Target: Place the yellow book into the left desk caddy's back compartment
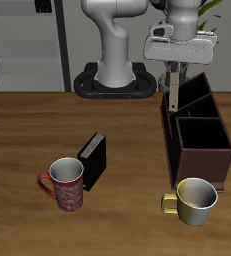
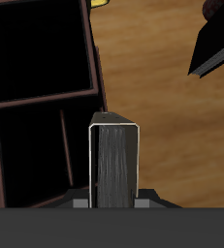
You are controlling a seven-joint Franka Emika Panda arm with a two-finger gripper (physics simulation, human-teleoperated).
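Note:
My gripper (image 1: 174, 70) is shut on the yellow book (image 1: 173, 90), a thin greyish-tan book that hangs upright below the fingers. The book's lower end is level with the rim of the left desk caddy (image 1: 200, 150), at the side wall of its middle compartments. In the wrist view the book (image 2: 114, 160) stands edge-on between my fingers, just over the caddy's side wall (image 2: 96, 82), with the divided middle compartments beside it. I cannot tell whether the book touches the wall.
A larger black book (image 1: 93, 158) leans next to a red mug (image 1: 65, 184) near the table's middle. A yellow mug (image 1: 194, 198) stands before the caddy's front end. The robot's base (image 1: 112, 80) is at the back. The black book also shows in the wrist view (image 2: 216, 48).

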